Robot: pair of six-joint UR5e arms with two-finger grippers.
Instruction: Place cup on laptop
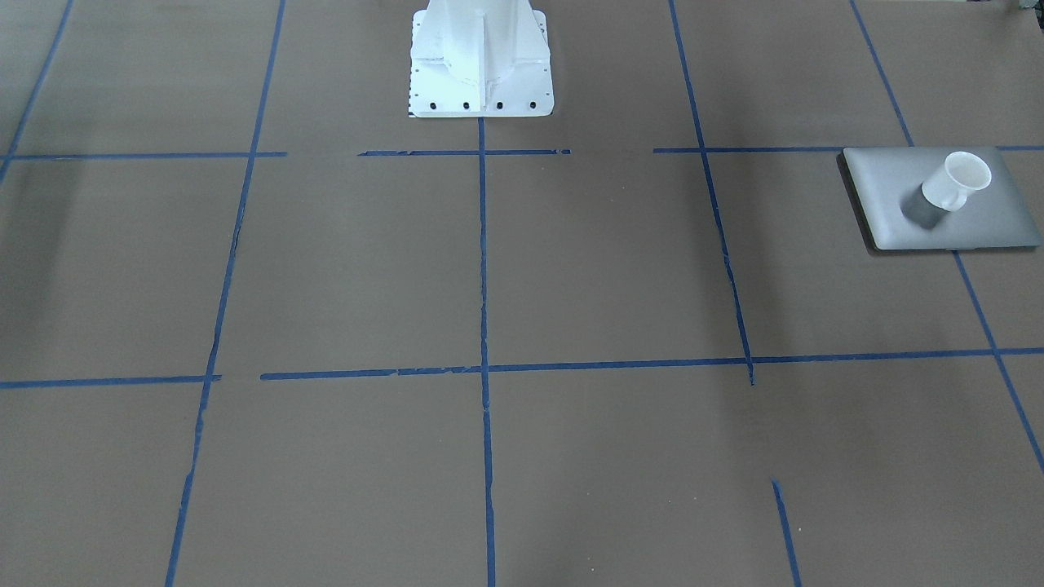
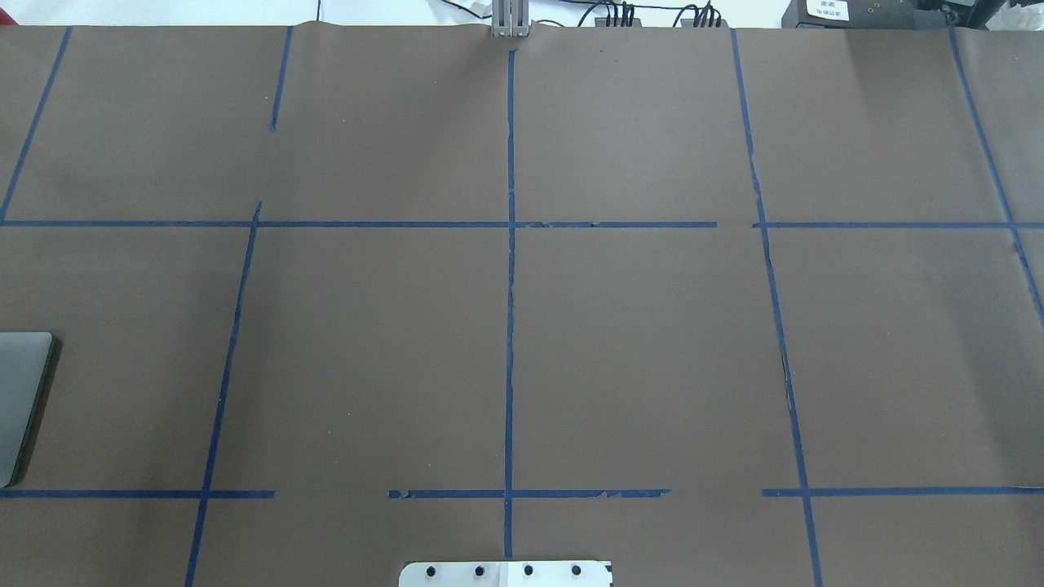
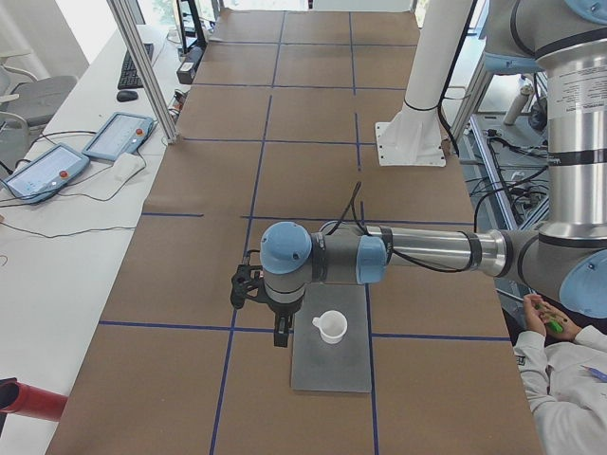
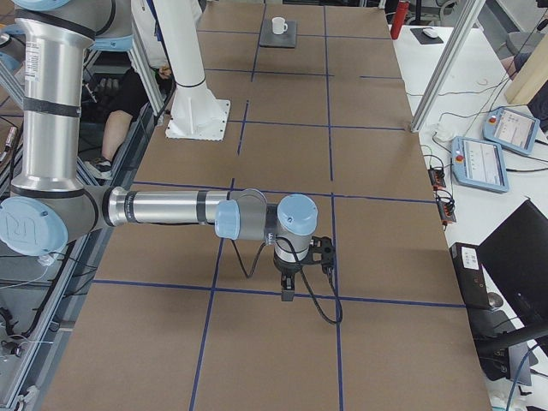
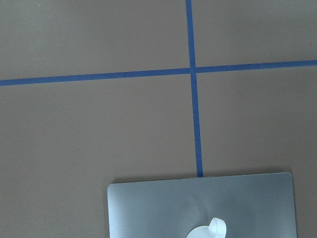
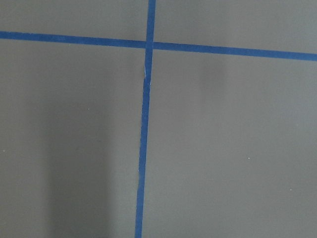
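Observation:
The small white cup (image 1: 956,181) stands upright on the closed silver-grey laptop (image 1: 889,196), free of any gripper. The exterior left view shows the cup (image 3: 330,326) on the laptop (image 3: 330,370). There my left gripper (image 3: 282,334) hangs just beside the cup, over the laptop's edge and apart from the cup; I cannot tell if it is open. The left wrist view shows the laptop (image 5: 148,208) and the cup's rim (image 5: 210,230) at its bottom edge. My right gripper (image 4: 288,294) hangs over bare table far from both; I cannot tell its state.
The white robot pedestal (image 1: 479,65) stands at the table's robot side. Blue tape lines grid the brown table. Teach pendants (image 3: 119,136) lie on the side bench. A seated operator (image 3: 560,370) is beside the robot. The laptop's corner (image 2: 20,391) shows at the overhead view's left edge.

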